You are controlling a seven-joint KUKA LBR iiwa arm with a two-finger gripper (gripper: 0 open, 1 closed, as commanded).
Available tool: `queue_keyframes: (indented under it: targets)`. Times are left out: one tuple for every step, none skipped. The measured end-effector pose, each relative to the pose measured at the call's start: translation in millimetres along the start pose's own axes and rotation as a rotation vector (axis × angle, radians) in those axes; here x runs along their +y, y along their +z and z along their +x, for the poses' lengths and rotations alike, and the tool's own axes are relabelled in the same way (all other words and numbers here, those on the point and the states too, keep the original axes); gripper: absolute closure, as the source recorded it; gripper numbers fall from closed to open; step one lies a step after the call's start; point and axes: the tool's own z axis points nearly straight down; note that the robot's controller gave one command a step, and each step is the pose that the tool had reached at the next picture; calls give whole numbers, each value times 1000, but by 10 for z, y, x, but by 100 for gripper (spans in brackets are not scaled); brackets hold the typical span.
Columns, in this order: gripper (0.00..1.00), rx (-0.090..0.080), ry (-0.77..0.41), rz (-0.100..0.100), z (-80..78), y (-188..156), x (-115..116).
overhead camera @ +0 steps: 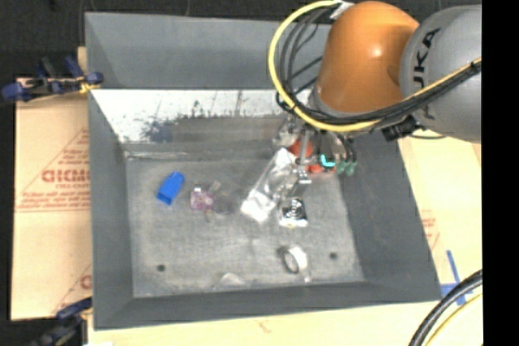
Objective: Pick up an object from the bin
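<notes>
Gripper (302, 176) hangs low in the right-centre part of the bin (113, 198), under the arm's orange cover (365, 53) and close to the back wall. Can't tell if it's apart or together, since the tip is lost among cables and clutter. So no claim that it holds anything.

Key relation: the nearest thing is a clear, crumpled plastic wrapper (266, 194), pale w/ a white lower end. It lies just below-left of the gripper in the view. Its upper end meets the gripper tip as seen from here, but can't say if that's real contact or only overlap. Its long axis runs diagonally, from upper right by the gripper down to lower left, toward the bin's middle. In my judgement a grip should close across that diagonal, near the wrapper's upper end, w/ hardly any sideways travel needed.

A small shiny dark-and-silver piece (293, 213) sits just right of the wrapper's lower end, touching or nearly so, and straight below the gripper in the view. Likely risks: both get caught together, or the light wrapper slips out.

Other contents are spread out, no heap:
- white ring (293, 258), nearer the front wall, apart from that pair
- small purple see-through piece (202, 200), left of the wrapper, near but apart
- blue block (170, 189), further left, just beside the purple piece
- pale scrap (230, 279) by the front wall

One arm only, so no question re which is nearer. Nothing looks lifted yet, so the pick isn't done.
</notes>
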Motion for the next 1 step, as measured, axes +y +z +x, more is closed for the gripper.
queue_keyframes:
  targets:
    - [0, -1, -180, 0, -280, 1185, 237]
